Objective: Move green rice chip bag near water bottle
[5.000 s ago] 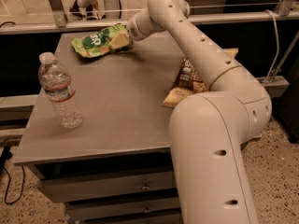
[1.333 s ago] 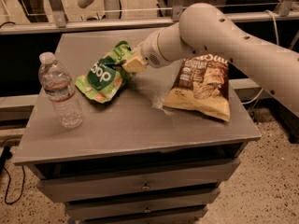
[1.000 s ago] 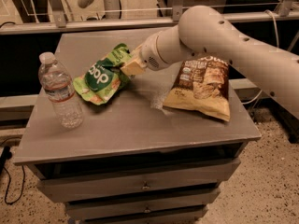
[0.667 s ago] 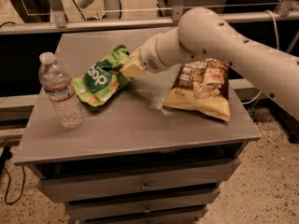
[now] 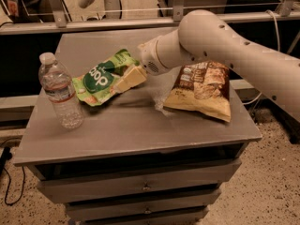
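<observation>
While its pale fingers (image 5: 134, 75) are open at the right edge of the green rice chip bag (image 5: 99, 77), the hand (image 5: 123, 81) hovers above the left half of the tabletop (image 5: 140, 130). The bag lies tilted on the tabletop, logo up, its lower left corner just beside the upright water bottle (image 5: 58, 90). Right of the hand, beneath the white arm (image 5: 225, 41), a brown chip bag (image 5: 204, 90) lies flat.
</observation>
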Controlling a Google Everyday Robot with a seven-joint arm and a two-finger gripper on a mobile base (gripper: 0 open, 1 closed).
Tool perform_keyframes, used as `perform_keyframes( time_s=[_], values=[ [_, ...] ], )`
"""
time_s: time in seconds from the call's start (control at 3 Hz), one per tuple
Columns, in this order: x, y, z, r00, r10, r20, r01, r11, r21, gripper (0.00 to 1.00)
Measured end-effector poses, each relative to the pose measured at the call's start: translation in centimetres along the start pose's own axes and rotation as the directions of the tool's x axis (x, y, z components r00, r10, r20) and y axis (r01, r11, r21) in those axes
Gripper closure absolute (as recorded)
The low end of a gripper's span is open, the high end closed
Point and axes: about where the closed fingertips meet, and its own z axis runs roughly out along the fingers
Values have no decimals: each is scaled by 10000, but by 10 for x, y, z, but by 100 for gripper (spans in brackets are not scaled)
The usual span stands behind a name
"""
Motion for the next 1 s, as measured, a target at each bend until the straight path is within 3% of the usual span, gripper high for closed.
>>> perform_keyframes(
  time_s=[0.33, 0.67, 1.0],
  values=[
    [4, -4, -5, 9998, -58, -167, 61, 9999, 151, 0],
    [20, -26, -39, 9993, -112, -367, 142, 9965, 826, 0],
    [42, -60, -85, 9997, -119, -198, 151, 9862, 1650, 0]
  ],
)
